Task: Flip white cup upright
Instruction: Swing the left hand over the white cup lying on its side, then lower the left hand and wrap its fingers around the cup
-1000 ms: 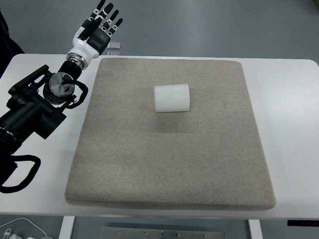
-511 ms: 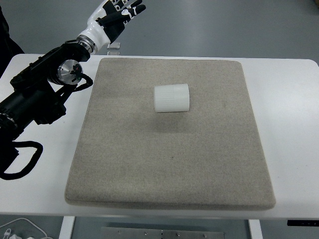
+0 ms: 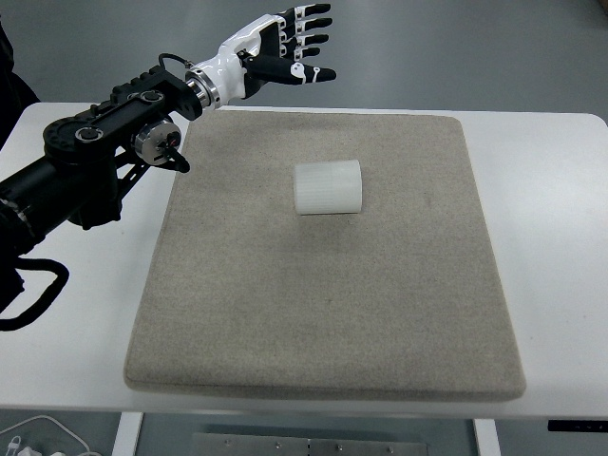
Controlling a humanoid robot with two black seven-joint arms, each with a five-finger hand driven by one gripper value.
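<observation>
left arm (image 3: 76, 180) cut off at the left edge, table (image 3: 551, 237) cropped at right, cables (image 3: 38, 445) at bottom-left partly out of frame

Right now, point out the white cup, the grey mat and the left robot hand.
white cup (image 3: 328, 187), top view, middle of its ribbed side.
grey mat (image 3: 323, 313), top view, bare centre area.
left robot hand (image 3: 274, 47), top view, palm.

From my station, the white cup (image 3: 328, 187) looked like matt, finely ribbed plastic. The mat (image 3: 323, 313) under it was coarse grey felt-like cloth, dull throughout. The table (image 3: 551, 190) showed smooth white laminate. At upper left, the left hand (image 3: 275, 47) had glossy white shells over black joints.
</observation>
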